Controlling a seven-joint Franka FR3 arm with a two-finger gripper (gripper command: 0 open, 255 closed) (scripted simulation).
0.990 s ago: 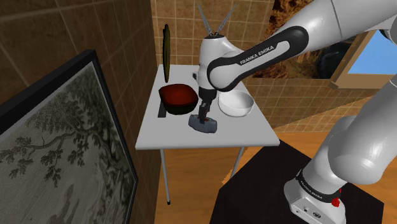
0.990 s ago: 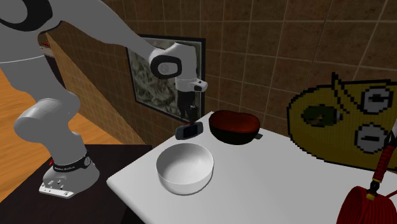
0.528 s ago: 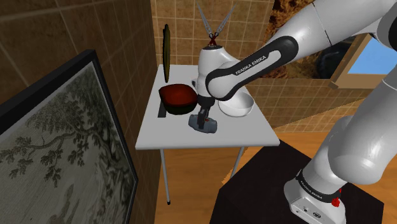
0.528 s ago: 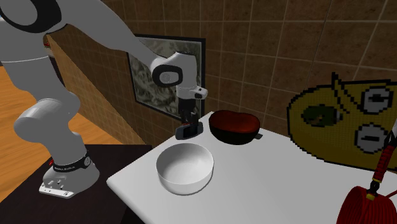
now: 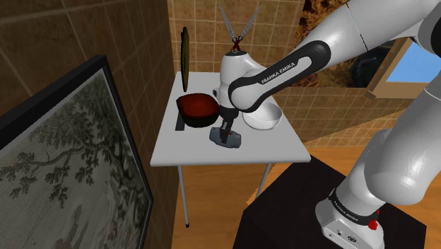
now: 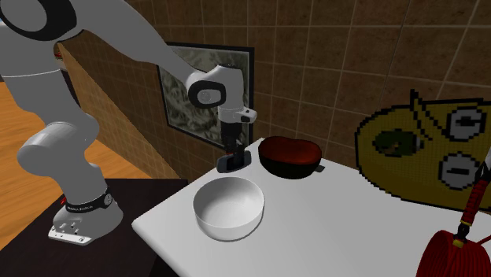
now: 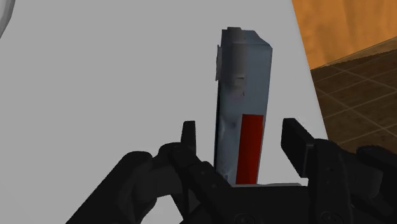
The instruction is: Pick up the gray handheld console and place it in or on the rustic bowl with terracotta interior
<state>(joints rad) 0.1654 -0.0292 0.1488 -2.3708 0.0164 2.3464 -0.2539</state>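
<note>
The gray handheld console (image 7: 245,108), with a red patch on one face, lies on the white table (image 5: 198,152) near its front edge. My gripper (image 7: 238,137) is down over the console (image 5: 229,140), one black finger on each side. A narrow gap shows between each finger and the console's sides, so the jaws stand open around it. The dark bowl with a reddish inside (image 5: 197,107) sits just behind the console, toward the shoulder view's left. In the second exterior view the gripper (image 6: 233,157) stands upright on the console (image 6: 236,163), left of the dark bowl (image 6: 289,156).
A white bowl (image 5: 263,119) stands close to the console on the shoulder view's right. A framed picture (image 5: 63,163) leans at the left, and scissors (image 5: 237,28) stand upright at the table's far end. A yellow pixelated shape (image 6: 425,149) and a red object (image 6: 460,252) sit at the table's far end.
The gripper came down from above the console until its fingers straddle it. The fingers have drawn closer together. The console has not moved.
</note>
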